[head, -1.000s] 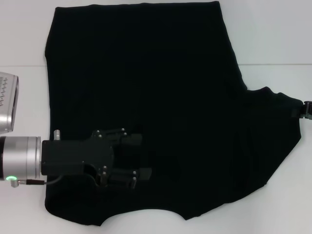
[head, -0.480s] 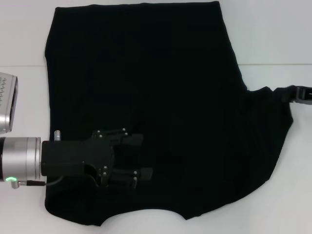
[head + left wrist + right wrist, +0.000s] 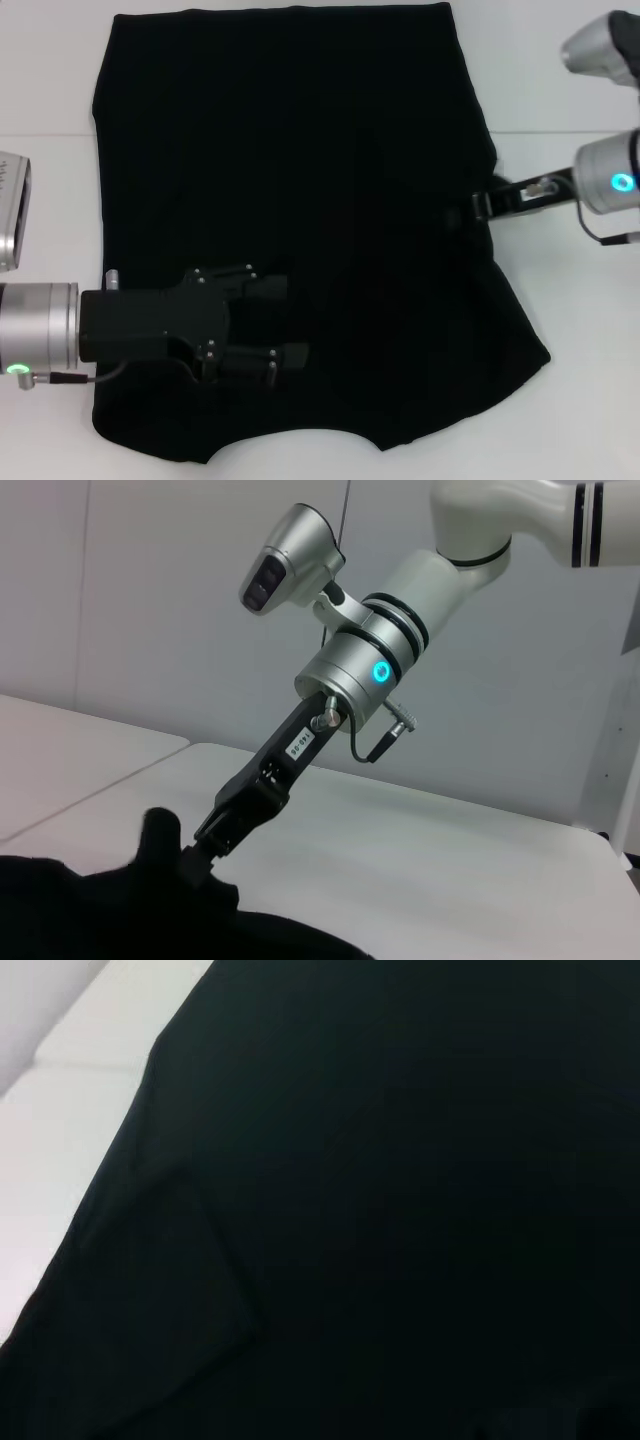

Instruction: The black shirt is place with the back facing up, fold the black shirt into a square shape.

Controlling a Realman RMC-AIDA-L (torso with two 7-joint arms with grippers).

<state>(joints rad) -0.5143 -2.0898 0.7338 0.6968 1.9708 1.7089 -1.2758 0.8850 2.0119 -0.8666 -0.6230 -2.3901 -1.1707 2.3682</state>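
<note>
**Right sleeve carried in over the shirt body**

Our right gripper [image 3: 478, 207] was clenched on a bunched tip of the large, plain black soft-fabric T-shirt [image 3: 300, 180], as the left wrist view showed, with the cloth rising in a small peak at the fingertips [image 3: 196, 858]. A second before, that tip lay stretched far out to our right, past the shirt's side edge; half a second before, it was partway in; now it sat just over the shirt's right-hand edge, and the sleeve that had fanned out across the white table [image 3: 580, 400] was gone from there. We judged this to be the right-side fold under way, roughly midway through the task, with the flap not yet laid flat or let go.

Our left gripper [image 3: 290, 322] hovered over the shirt's left part, its two fingers held apart above the fabric and holding nothing that we could see; it had not shifted over that second.

The shirt lay spread flat on the table in front of us, its straight hem at the far edge and the curved neckline at the near edge, so its long axis ran away from us, collar end toward the robot. No lettering showed on the upper face.
</note>
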